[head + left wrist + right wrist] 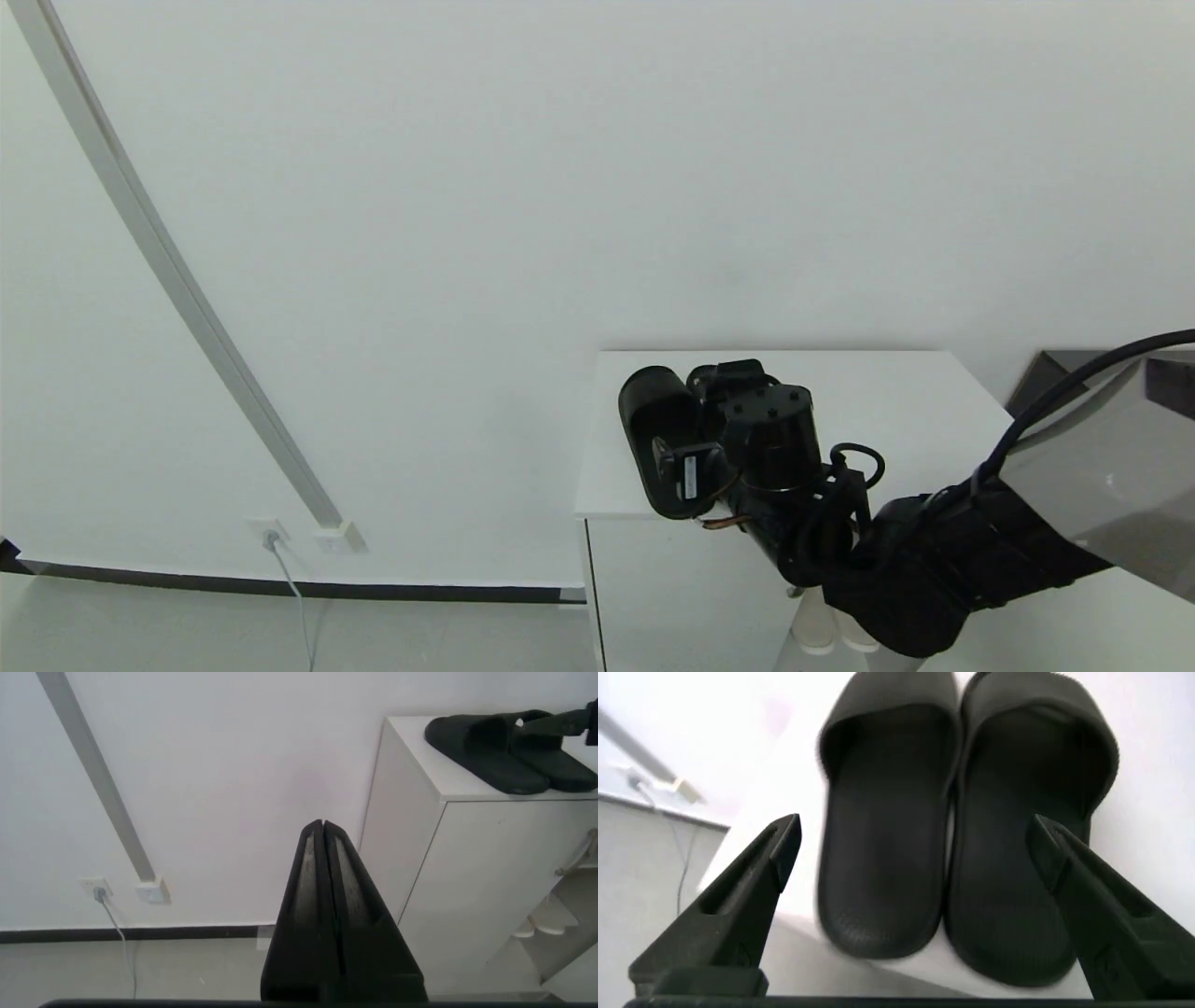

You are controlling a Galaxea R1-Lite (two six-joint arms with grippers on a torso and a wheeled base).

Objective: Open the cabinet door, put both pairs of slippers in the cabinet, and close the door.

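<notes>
A pair of black slippers [962,812] lies side by side on top of the white cabinet [896,401], near its front left corner. The same slippers [658,439] sit just beyond my right arm's wrist in the head view. My right gripper [915,826] is open and hovers just short of the slippers, one finger [757,877] outside each side of the pair, touching neither. My left gripper [322,829] is shut and empty, to the left of the cabinet [467,877], pointing at the wall. The slippers [509,742] lie at about its height.
A grey conduit [187,289] runs slantwise down the white wall to a socket with a cable [269,537]. Bare floor lies left of the cabinet. At the cabinet's lower right front, pale shelf-like shapes [551,924] show; I cannot tell what they are.
</notes>
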